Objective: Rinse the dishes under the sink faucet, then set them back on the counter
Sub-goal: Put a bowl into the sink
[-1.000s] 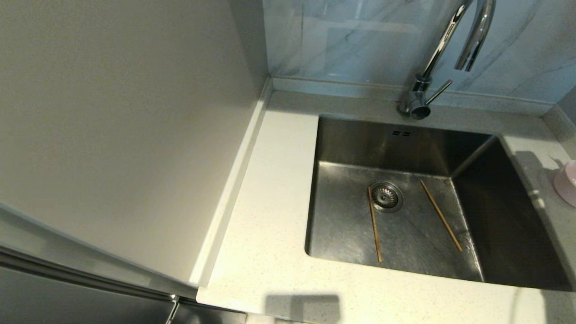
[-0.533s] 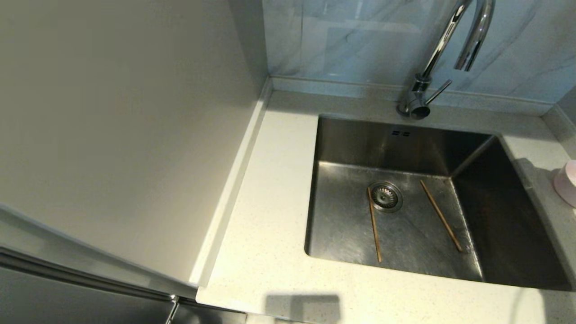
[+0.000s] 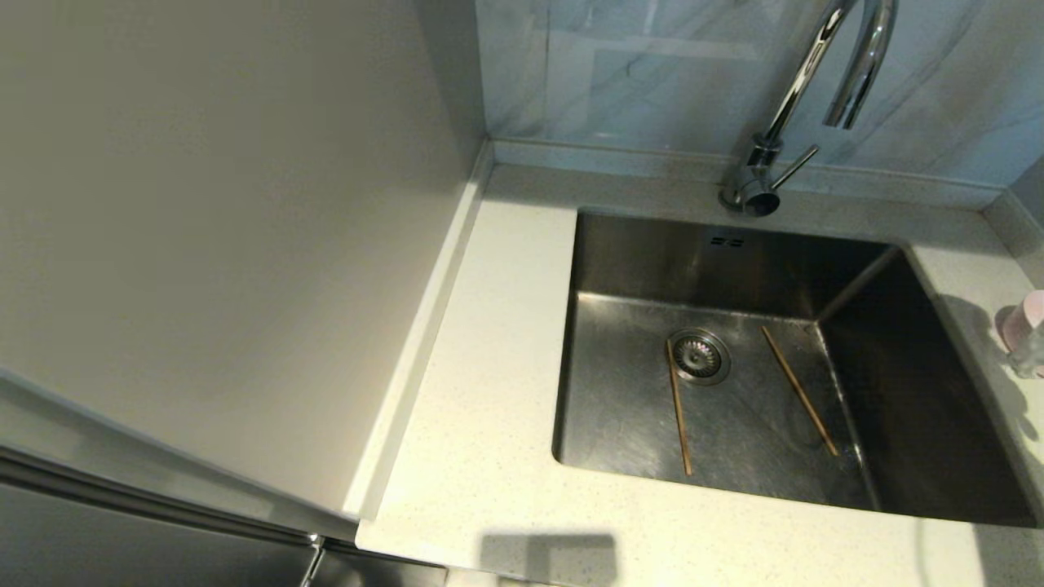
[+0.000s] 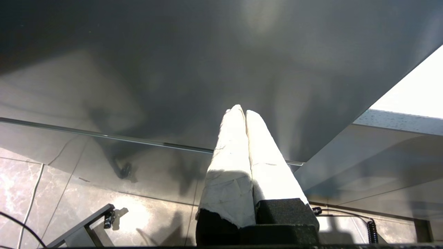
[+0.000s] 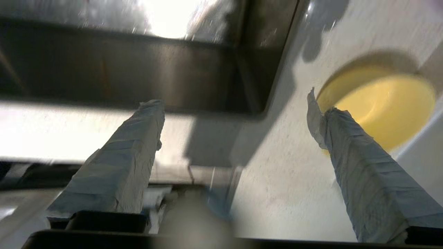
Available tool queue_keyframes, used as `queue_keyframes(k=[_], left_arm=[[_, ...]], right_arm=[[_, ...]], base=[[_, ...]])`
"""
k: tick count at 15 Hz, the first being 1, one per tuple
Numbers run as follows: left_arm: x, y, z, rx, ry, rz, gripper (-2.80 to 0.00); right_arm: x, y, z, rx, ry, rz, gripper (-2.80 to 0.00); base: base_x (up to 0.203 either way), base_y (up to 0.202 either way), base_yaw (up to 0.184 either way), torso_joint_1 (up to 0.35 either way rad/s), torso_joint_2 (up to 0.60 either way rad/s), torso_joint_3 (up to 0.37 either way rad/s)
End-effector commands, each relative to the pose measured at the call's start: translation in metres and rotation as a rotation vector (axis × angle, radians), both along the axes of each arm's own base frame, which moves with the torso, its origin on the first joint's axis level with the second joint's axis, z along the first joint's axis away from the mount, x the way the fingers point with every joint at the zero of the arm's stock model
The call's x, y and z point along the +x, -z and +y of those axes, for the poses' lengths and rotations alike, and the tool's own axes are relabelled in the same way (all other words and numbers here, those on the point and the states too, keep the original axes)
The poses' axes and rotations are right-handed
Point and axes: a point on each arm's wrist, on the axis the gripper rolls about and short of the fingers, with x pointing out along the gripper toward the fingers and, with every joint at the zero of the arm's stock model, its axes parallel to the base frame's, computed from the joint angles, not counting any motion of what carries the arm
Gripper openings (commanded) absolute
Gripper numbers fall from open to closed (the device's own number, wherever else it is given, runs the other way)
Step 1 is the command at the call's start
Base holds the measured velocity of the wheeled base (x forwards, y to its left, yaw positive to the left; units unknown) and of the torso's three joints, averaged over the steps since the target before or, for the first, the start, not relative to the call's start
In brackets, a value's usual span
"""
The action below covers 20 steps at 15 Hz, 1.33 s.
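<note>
Two brown chopsticks lie apart on the floor of the steel sink: one just beside the drain strainer, the other slanting to its right. The chrome faucet arches over the sink's back rim, its lever sticking out sideways. The pink bowl stands on the counter at the far right edge, partly cut off. My right gripper hovers open over the counter by the sink's corner, one finger overlapping the yellow-green bowl. My left gripper is shut and empty, parked below the counter.
A plain grey-white side panel walls off the left. The marble-look backsplash rises behind the raised back rim. Under the worktop the left wrist view shows a dark cabinet front and tiled floor.
At the head view's right edge a pale blurred shape has come in front of the pink bowl and the shadow on the counter there has grown. Chopsticks and faucet have not moved.
</note>
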Motion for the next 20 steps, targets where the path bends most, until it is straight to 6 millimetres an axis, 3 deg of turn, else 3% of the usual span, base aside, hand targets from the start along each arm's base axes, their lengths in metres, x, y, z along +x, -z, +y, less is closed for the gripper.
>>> queue_keyframes(k=[1,4,7,14,15,20], left_arm=[[0.0,0.0,0.0,0.0,-0.001,-0.003,-2.8],[0.0,0.0,0.0,0.0,-0.001,-0.003,-2.8],[0.0,0.0,0.0,0.0,-0.001,-0.003,-2.8],[0.0,0.0,0.0,0.0,-0.001,-0.003,-2.8],[0.0,0.0,0.0,0.0,-0.001,-0.003,-2.8],[0.0,0.0,0.0,0.0,-0.001,-0.003,-2.8]], right_arm=[[0.029,0.018,-0.014,-0.019,0.011,-0.002,0.0],[0.058,0.028,-0.041,-0.116,0.079,-0.105,0.0],[0.072,0.037,-0.066,-0.198,0.114,-0.154,0.0],[0.092,0.063,-0.088,-0.202,0.126,-0.132,0.0],[0.096,0.064,-0.09,-0.212,0.127,-0.155,-2.8],[0.1,0.063,-0.092,-0.235,0.12,-0.186,-2.8]], base=[[0.0,0.0,0.0,0.0,0.0,0.0],[0.0,0.0,0.0,0.0,0.0,0.0],[0.0,0.0,0.0,0.0,0.0,0.0],[0.0,0.0,0.0,0.0,0.0,0.0],[0.0,0.0,0.0,0.0,0.0,0.0],[0.0,0.0,0.0,0.0,0.0,0.0]])
